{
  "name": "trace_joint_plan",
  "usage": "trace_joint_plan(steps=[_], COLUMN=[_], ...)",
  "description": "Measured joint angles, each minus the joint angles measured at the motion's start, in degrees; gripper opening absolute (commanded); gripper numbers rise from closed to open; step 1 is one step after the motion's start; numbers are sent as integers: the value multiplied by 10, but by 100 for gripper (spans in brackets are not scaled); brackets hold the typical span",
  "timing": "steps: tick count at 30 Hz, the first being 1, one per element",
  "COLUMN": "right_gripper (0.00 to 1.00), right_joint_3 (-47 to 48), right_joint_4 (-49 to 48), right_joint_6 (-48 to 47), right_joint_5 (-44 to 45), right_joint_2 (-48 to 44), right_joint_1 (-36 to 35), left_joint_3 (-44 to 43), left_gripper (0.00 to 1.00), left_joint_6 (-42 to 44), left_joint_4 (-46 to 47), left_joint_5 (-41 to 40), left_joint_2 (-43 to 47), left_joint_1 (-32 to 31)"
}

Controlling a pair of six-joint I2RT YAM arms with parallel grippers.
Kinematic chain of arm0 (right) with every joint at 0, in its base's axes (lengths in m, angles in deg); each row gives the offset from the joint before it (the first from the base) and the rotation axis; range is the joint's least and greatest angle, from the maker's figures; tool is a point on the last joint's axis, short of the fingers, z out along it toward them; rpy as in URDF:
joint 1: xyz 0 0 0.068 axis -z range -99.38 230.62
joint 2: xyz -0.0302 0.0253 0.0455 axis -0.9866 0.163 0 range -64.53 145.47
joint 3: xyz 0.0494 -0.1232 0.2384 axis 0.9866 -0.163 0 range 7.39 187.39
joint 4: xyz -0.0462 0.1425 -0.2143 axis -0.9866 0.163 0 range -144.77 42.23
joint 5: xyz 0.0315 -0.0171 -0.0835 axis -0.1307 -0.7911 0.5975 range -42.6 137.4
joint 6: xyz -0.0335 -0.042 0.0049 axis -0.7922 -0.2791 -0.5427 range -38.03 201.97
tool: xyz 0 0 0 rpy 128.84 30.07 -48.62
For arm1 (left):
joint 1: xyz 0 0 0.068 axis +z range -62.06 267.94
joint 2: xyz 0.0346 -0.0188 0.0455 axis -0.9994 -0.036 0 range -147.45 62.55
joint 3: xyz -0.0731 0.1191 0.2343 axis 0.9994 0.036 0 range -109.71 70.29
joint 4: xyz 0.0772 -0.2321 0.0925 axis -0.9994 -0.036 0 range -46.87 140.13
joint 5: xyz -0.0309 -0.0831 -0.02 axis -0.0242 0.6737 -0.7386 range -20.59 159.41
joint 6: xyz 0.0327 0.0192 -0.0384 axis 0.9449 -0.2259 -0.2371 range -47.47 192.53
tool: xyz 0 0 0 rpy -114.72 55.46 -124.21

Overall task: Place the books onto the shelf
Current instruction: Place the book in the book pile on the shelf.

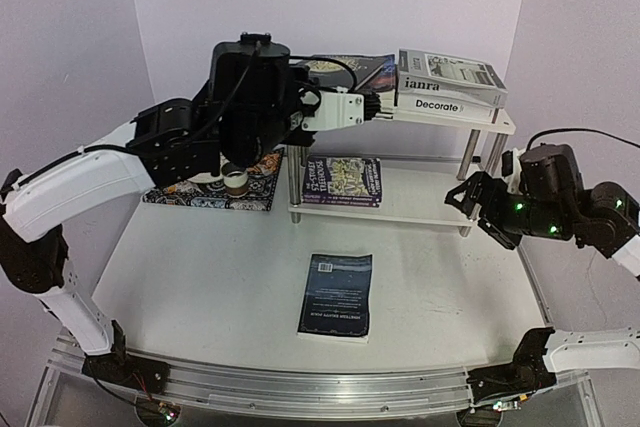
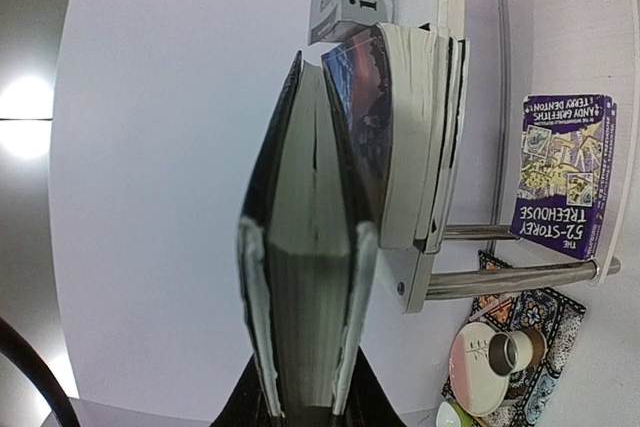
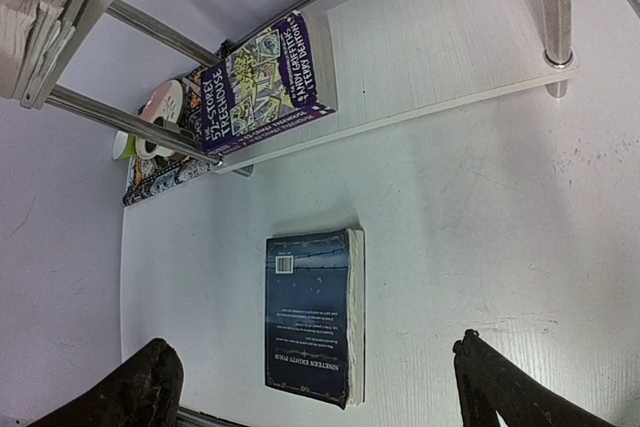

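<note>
Books [image 1: 450, 82] partly shelved: piles atop the shelf [image 1: 480, 119], a purple one [image 1: 343, 181] on its lower board, a blue one [image 1: 336, 294] on the worktop [image 1: 200, 277]. Left jaws pinch a dark book [image 2: 305, 287] flat, near the left pile [image 1: 350, 69]; I'd keep it level, settle it squarely there, then release. Right jaws gape empty over the worktop.

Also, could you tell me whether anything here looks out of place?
Only the blue book, lying barcode side up on the table, off the shelf. A top-board paperback has its cover bowing away from its pages.
</note>
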Motion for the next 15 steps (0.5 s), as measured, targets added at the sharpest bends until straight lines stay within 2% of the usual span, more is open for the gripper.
trace_joint_plan(steps=[15], right_gripper=[96], right_joint_3=[-6], right_joint_4=[2], right_joint_6=[-13], right_joint_5=[12], right_joint_2=[3], right_joint_1=[0], left_joint_3=[-156], left_gripper=[0], left_joint_6=[0], left_joint_4=[-5], left_joint_5=[50], left_joint_2=[-156], left_joint_1=[66])
